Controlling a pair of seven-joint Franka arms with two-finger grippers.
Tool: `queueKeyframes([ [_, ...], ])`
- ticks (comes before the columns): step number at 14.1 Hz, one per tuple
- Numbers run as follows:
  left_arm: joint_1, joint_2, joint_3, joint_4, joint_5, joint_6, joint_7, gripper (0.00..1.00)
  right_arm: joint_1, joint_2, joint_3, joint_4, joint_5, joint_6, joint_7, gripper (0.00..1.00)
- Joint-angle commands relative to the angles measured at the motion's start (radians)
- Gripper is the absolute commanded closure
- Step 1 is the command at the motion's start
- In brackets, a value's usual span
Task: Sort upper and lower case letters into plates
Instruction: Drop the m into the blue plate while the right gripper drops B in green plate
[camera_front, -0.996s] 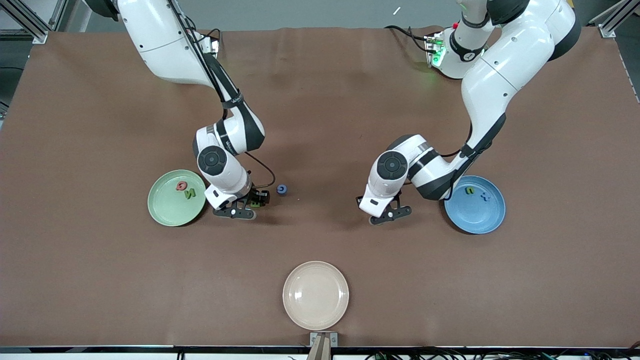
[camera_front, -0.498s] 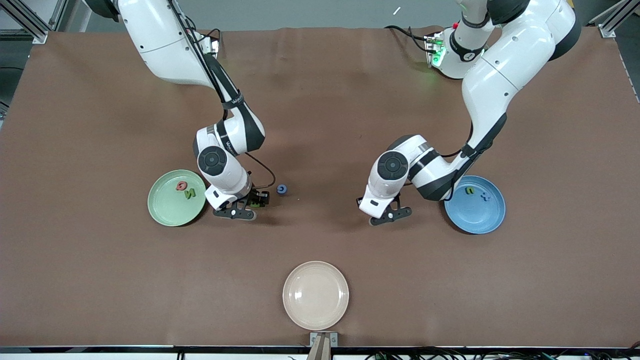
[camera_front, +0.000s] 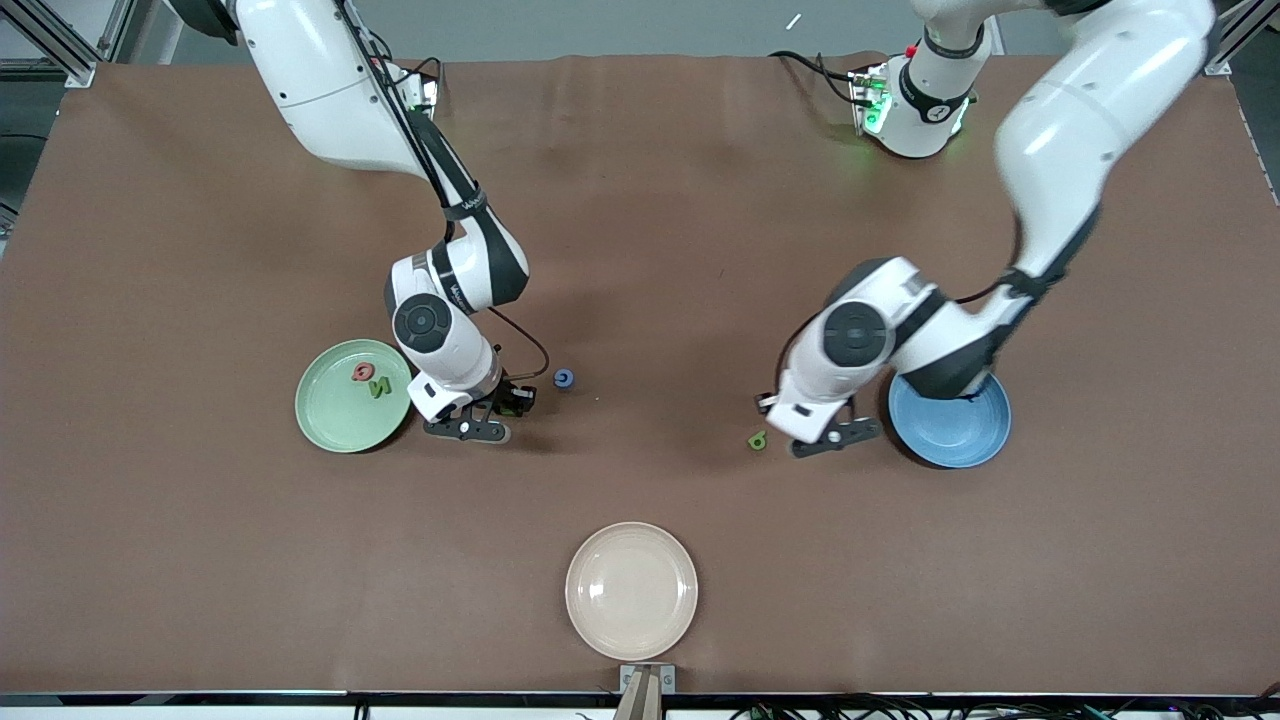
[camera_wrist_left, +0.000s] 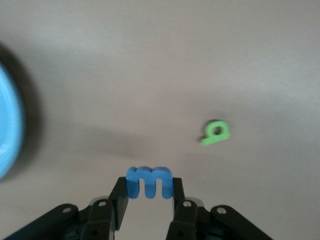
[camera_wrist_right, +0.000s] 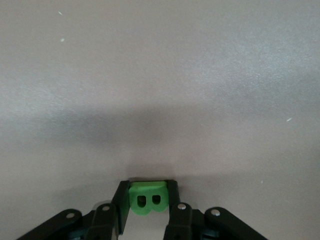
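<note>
Letters gripped in both grippers, each arm hanging beside its plate.

Left gripper is clamping a blue m above the table by the blue plate, with a green letter lying loose just beside it. Right gripper is pinching a green B low beside the green plate, where a red letter and a green N are sitting. Best to be lifting straight, then releasing low over each plate's middle. A blue letter is waiting nearby.
</note>
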Motion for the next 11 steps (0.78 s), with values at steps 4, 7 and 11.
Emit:
queueKeyframes([
  [4,0.368,-0.015,-0.123,-0.208,0.171,0.006,0.196,0.85,-0.046,-0.011,-0.007,0.026,0.012,-0.075,-0.013,0.99],
  [7,0.451,0.01,-0.115,-0.221,0.248,0.025,0.281,0.85,-0.122,-0.068,-0.007,0.08,0.009,-0.276,-0.115,0.99],
  [11,0.463,0.033,-0.046,-0.221,0.304,0.132,0.327,0.85,-0.261,-0.125,-0.009,0.068,0.003,-0.373,-0.363,0.99],
])
